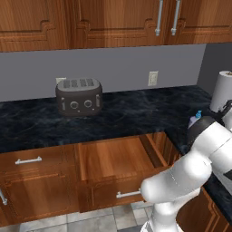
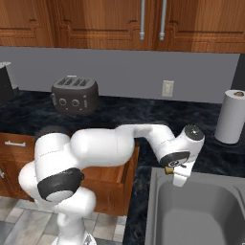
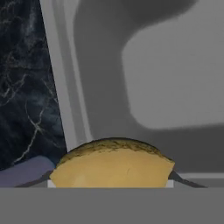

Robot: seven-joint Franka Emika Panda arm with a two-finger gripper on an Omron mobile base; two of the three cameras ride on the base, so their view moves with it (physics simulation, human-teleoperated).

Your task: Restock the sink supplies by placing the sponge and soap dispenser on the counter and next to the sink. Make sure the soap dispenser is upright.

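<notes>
My gripper [image 3: 111, 181] is shut on a yellow sponge [image 3: 113, 164], which bulges between the two fingertips. It hangs over the left rim of the grey sink [image 3: 61, 87], where the basin meets the black counter [image 3: 22, 87]. From the right base view, the gripper [image 2: 179, 181] points down at the sink's [image 2: 153, 201] far-left corner, with a bit of the sponge [image 2: 169, 169] showing. The lavender soap dispenser [image 1: 195, 120] stands on the counter [image 1: 127, 113] with its blue top up, partly hidden behind my arm. A pale lavender shape [image 3: 24, 173] lies at the hand view's lower left.
A dark toaster [image 1: 79, 96] sits by the back wall. A white paper towel roll [image 2: 230, 116] stands on the counter behind the sink. An open wooden drawer [image 1: 118, 158] juts out below the counter, left of my arm. Upper cabinets hang overhead.
</notes>
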